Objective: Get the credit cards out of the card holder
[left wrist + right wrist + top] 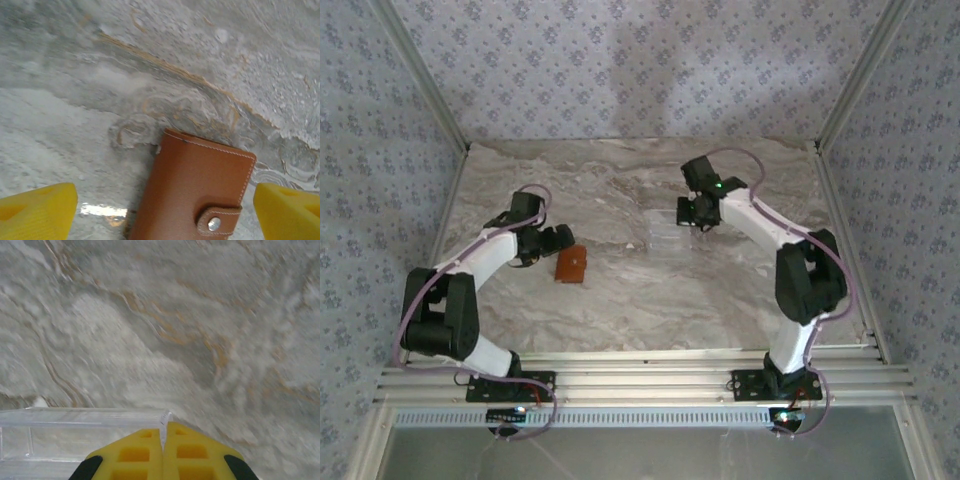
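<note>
The card holder (572, 265) lies closed and flat on the counter (650, 300), left of centre in the top view, its long axis running up the frame and leaning slightly right. In the left wrist view its snap tab (217, 222) sits at the lower right edge. The left hand (558, 242) hangs over it, its yellow fingers (40, 212) spread wide on either side. At upper right, the right hand (163, 427) is pressed together at a clear rack (60, 430).
</note>
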Robot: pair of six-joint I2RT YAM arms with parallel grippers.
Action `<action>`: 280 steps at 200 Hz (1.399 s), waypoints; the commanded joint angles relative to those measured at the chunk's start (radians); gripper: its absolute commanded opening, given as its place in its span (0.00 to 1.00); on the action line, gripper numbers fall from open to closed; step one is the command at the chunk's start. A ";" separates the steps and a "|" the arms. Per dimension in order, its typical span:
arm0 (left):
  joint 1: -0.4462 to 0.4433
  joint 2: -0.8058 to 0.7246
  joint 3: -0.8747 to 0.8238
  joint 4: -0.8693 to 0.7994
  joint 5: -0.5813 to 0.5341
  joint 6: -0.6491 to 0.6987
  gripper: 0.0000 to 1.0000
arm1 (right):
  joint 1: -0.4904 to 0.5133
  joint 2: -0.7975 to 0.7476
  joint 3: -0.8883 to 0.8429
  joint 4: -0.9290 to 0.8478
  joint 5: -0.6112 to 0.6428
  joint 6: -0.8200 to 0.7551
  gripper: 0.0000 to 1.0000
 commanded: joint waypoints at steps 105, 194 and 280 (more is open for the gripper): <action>-0.189 0.287 0.282 -0.327 -0.070 0.124 0.96 | 0.062 0.424 0.528 -0.265 0.074 0.031 0.00; -0.231 0.280 0.301 -0.414 -0.186 0.106 0.98 | 0.065 0.458 0.527 -0.252 0.070 0.053 0.02; -0.233 0.342 0.282 -0.393 -0.110 0.116 0.89 | 0.065 0.383 0.505 -0.275 0.076 0.060 0.33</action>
